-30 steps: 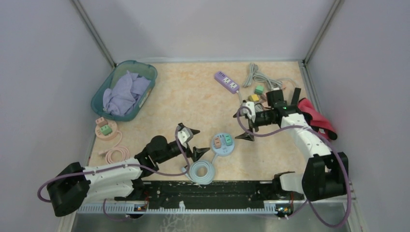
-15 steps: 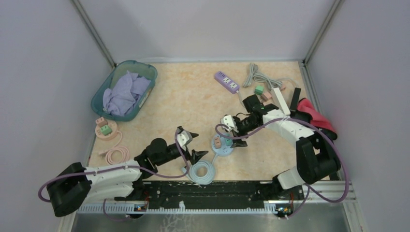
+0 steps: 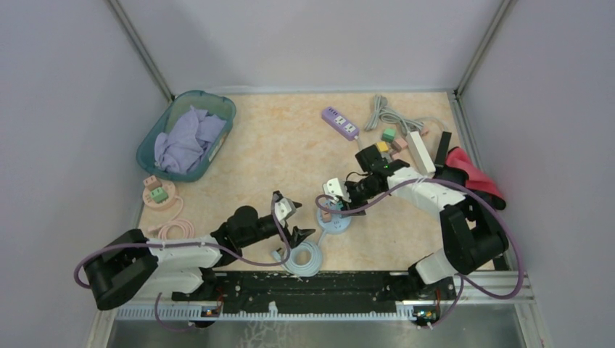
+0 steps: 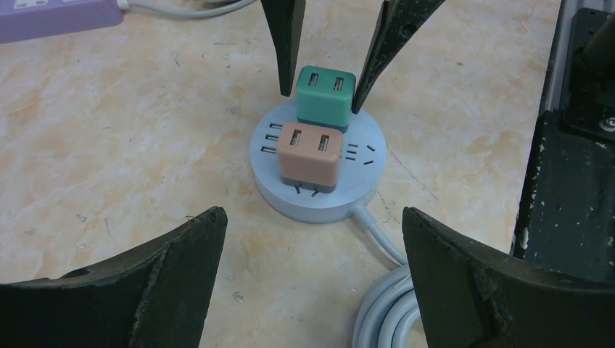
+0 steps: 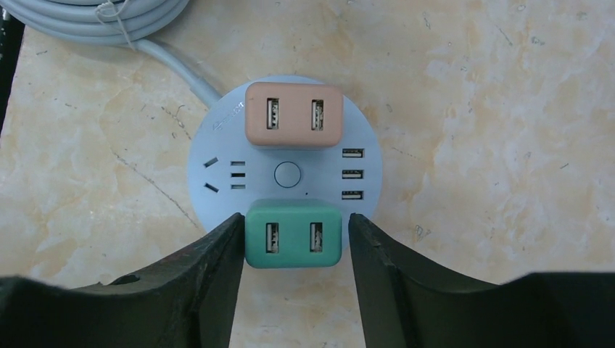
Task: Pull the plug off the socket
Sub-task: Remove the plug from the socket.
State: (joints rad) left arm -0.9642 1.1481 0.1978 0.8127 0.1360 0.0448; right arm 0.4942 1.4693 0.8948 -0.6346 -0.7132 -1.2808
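While right claw [image 5: 295, 217] brackets green plug [image 5: 294, 235], unclamped | orange plug [image 5: 294, 114] adjacent on socket [image 5: 217, 174] | left claw [image 4: 312, 214] agape | both now closer.

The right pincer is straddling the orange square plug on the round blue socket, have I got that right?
Not quite: the right pincer straddles the green square plug, not the orange square plug, on the round blue socket. The right wrist view shows it.

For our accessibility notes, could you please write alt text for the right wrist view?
The right gripper straddles a green plug seated in a round blue socket hub, one finger close on each side. An orange plug sits opposite it, and a coiled grey cable lies top left.
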